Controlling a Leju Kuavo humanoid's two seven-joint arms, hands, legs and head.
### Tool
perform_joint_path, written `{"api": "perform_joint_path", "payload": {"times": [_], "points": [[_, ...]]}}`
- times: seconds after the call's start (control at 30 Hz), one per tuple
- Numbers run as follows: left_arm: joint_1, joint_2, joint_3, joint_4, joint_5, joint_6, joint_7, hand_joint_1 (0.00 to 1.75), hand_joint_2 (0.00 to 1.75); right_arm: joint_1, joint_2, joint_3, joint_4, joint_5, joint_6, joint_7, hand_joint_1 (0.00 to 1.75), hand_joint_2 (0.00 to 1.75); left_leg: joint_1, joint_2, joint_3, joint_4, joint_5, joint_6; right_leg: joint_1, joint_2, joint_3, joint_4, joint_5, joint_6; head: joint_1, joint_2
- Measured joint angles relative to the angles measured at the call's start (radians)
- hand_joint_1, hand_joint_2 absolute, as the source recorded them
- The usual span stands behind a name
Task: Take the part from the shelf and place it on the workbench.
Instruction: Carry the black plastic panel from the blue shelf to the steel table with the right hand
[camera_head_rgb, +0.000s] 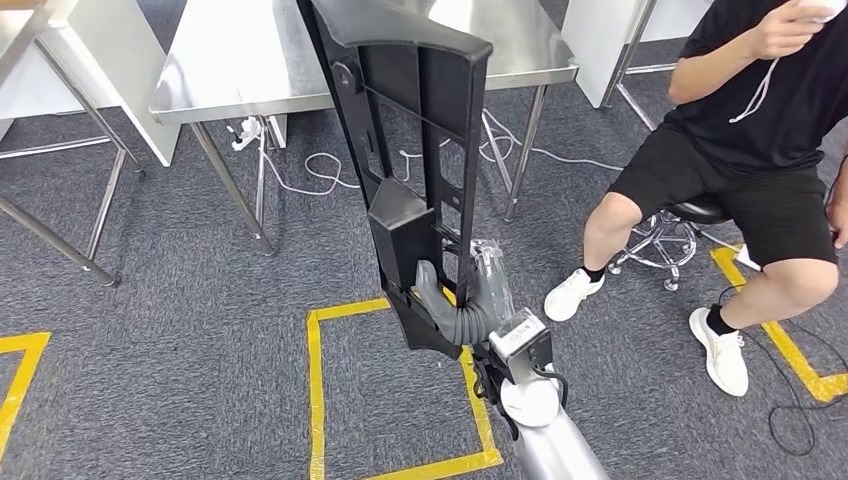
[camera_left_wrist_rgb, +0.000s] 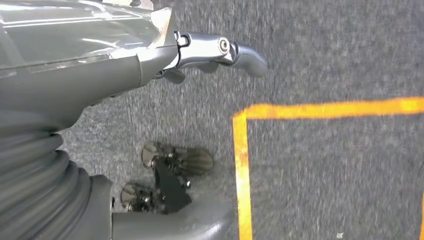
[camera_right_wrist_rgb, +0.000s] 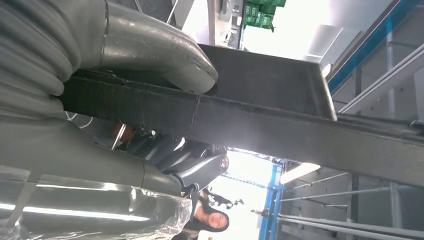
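Observation:
A long black plastic part (camera_head_rgb: 410, 130) with ribs and cut-outs stands nearly upright in the middle of the head view. My right hand (camera_head_rgb: 455, 300) grips it near its lower end, and its top reaches up in front of the steel workbench (camera_head_rgb: 250, 60). In the right wrist view the grey thumb (camera_right_wrist_rgb: 150, 50) presses on the part's black edge (camera_right_wrist_rgb: 260, 125). My left hand (camera_left_wrist_rgb: 100, 65) hangs over the grey carpet with one finger (camera_left_wrist_rgb: 220, 47) stretched out and nothing in it.
A person (camera_head_rgb: 760, 100) sits on a stool (camera_head_rgb: 690, 215) at the right, feet on the carpet. Yellow tape (camera_head_rgb: 320, 390) marks a square on the floor below the part. White cables (camera_head_rgb: 320, 175) lie under the workbench. Another table frame (camera_head_rgb: 60, 230) stands at the left.

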Motion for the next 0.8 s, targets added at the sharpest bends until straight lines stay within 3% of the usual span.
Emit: {"api": "perform_joint_path", "payload": {"times": [0.07,0.13,0.23,0.27,0.3,0.33,0.4,0.43,0.53,0.6,0.63,0.67,0.73,0.8], "points": [[0.001,0.001,0.000,0.000,-0.006,0.002,0.001,0.00,1.75,0.002,0.000,0.000,0.000,-0.001,0.000,0.000,1.75,1.75,-0.002,-0.005,0.023,-0.025,0.000,0.006,0.000,-0.001,0.007,0.007,0.003,0.012,-0.001,0.000],[0.001,0.001,0.000,0.000,-0.014,0.004,0.002,0.00,1.75,0.000,-0.001,0.000,0.000,-0.001,-0.001,-0.001,1.75,1.75,0.002,-0.009,0.051,-0.043,-0.002,0.011,0.000,0.000,-0.019,0.059,-0.013,0.017,0.001,0.000],[0.000,-0.001,-0.003,0.000,-0.019,0.006,0.005,0.00,1.75,0.005,-0.005,0.001,0.001,-0.002,-0.001,-0.001,1.75,1.75,0.004,-0.014,0.068,-0.047,-0.016,0.014,-0.007,0.001,-0.130,0.214,-0.059,0.019,0.004,0.000],[0.001,-0.002,-0.006,0.000,-0.019,0.006,0.006,0.00,1.75,0.009,-0.007,0.001,0.001,-0.002,-0.001,-0.001,1.75,1.75,0.004,-0.017,0.074,-0.047,-0.023,0.012,-0.010,0.001,-0.156,0.235,-0.059,0.024,0.004,0.000],[0.002,-0.002,-0.008,0.000,-0.020,0.007,0.007,0.00,1.75,0.012,-0.009,0.001,0.001,-0.002,-0.002,-0.001,1.75,1.75,0.005,-0.019,0.082,-0.046,-0.031,0.009,-0.013,0.001,-0.166,0.221,-0.042,0.034,0.004,0.000],[0.003,-0.003,-0.011,0.000,-0.021,0.007,0.008,0.00,1.75,0.013,-0.011,0.001,0.001,-0.002,-0.002,-0.001,1.75,1.75,0.007,-0.022,0.092,-0.044,-0.039,0.004,-0.017,0.001,-0.156,0.171,-0.006,0.047,0.005,0.000],[0.003,-0.005,-0.015,0.000,-0.026,0.008,0.010,0.00,1.75,0.014,-0.012,0.001,0.002,-0.001,-0.002,0.000,1.75,1.75,0.011,-0.025,0.113,-0.041,-0.058,-0.007,-0.021,0.002,-0.116,0.053,0.060,0.065,0.004,0.000],[0.002,-0.004,-0.015,0.000,-0.028,0.008,0.011,0.00,1.75,0.013,-0.013,0.001,0.002,-0.002,-0.002,0.000,1.75,1.75,0.012,-0.025,0.117,-0.038,-0.066,-0.014,-0.019,0.000,-0.103,0.014,0.070,0.059,0.005,0.000],[0.001,-0.004,-0.016,0.000,-0.030,0.010,0.014,0.00,1.75,0.015,-0.014,0.001,0.004,-0.002,-0.003,0.000,1.75,1.75,0.012,-0.023,0.120,-0.031,-0.083,-0.035,-0.012,-0.003,-0.090,-0.002,0.062,0.018,0.005,0.000],[0.001,-0.005,-0.017,0.000,-0.032,0.010,0.014,0.00,1.75,0.015,-0.012,0.000,0.003,-0.002,-0.003,-0.001,1.75,1.75,0.015,-0.018,0.120,-0.010,-0.090,-0.043,-0.017,0.000,-0.073,-0.004,0.059,0.002,0.002,0.000],[-0.001,-0.005,-0.017,0.000,-0.032,0.010,0.014,0.00,1.75,0.014,-0.010,0.000,0.002,-0.002,-0.004,-0.001,1.75,1.75,0.016,-0.015,0.106,0.023,-0.096,-0.047,-0.019,0.001,-0.063,-0.006,0.054,-0.005,0.000,0.000],[-0.001,-0.005,-0.017,0.000,-0.032,0.010,0.014,0.00,1.75,0.013,-0.009,0.000,0.002,-0.002,-0.004,-0.001,1.75,1.75,0.017,-0.011,0.077,0.074,-0.106,-0.051,-0.020,0.001,-0.054,-0.007,0.048,-0.011,-0.001,0.000],[0.000,-0.005,-0.017,0.000,-0.032,0.011,0.015,0.00,1.75,0.013,-0.008,0.000,0.002,-0.002,-0.004,-0.001,1.75,1.75,0.019,-0.008,-0.010,0.200,-0.141,-0.059,-0.019,0.002,-0.039,-0.007,0.034,-0.019,-0.003,0.000],[0.003,-0.006,-0.017,0.000,-0.033,0.011,0.015,0.00,1.75,0.016,-0.008,0.000,0.002,-0.002,-0.003,-0.001,1.75,1.75,0.020,-0.008,-0.079,0.258,-0.156,-0.062,-0.018,0.005,-0.021,-0.007,0.017,-0.020,-0.003,0.000]]}}
